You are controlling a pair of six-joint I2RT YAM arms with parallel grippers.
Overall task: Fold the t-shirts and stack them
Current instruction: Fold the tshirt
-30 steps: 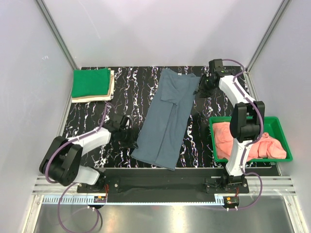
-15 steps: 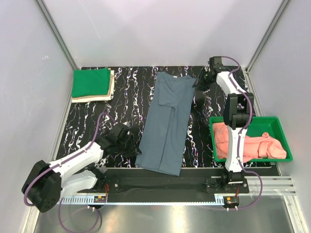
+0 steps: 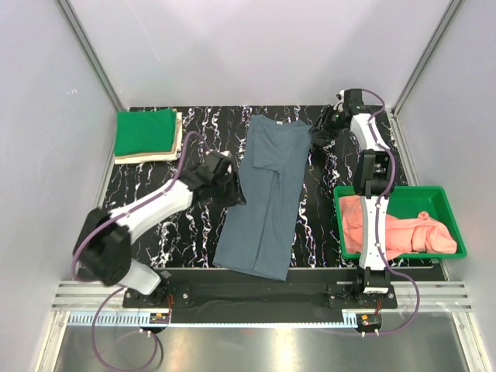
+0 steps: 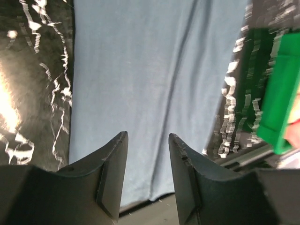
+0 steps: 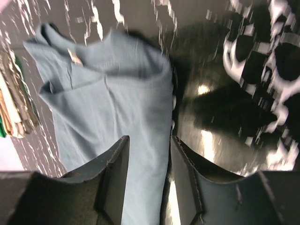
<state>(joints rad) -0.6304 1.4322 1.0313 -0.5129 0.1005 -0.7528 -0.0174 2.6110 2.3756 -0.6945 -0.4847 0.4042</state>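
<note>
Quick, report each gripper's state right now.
Left gripper: open, holding nothing, above the slate blue-grey t-shirt.
Right gripper: open, holding nothing, over that shirt's collar end.

Blue-grey t-shirt (image 3: pixel 267 194) lies flat, folded narrow; green t-shirt (image 3: pixel 145 132) tops beige one (image 3: pixel 147 158).
</note>
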